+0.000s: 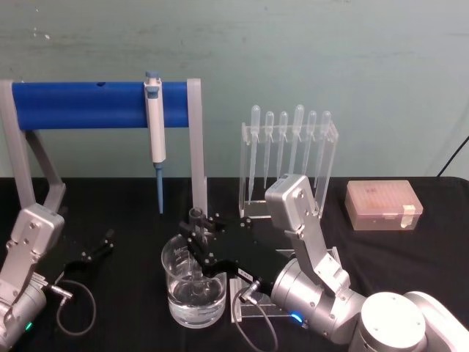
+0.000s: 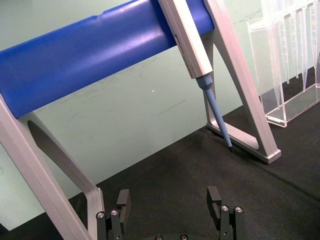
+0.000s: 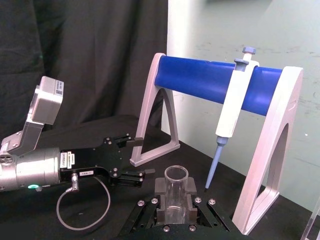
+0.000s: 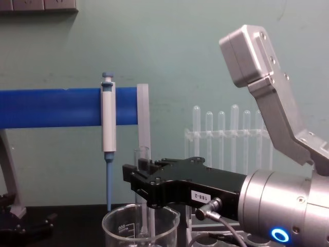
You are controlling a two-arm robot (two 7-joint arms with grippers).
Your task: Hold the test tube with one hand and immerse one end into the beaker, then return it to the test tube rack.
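Test tube, clamped in right gripper, dips into beaker; left gripper rests wide

Left gripper jaws apart, pipettor on blue bar

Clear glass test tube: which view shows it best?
Head view: clear glass test tube upright in the right gripper, lower end inside the wide glass beaker. Chest view catches its top; right wrist view its open rim.

Pale green wall behind a table (draped in black cloth).
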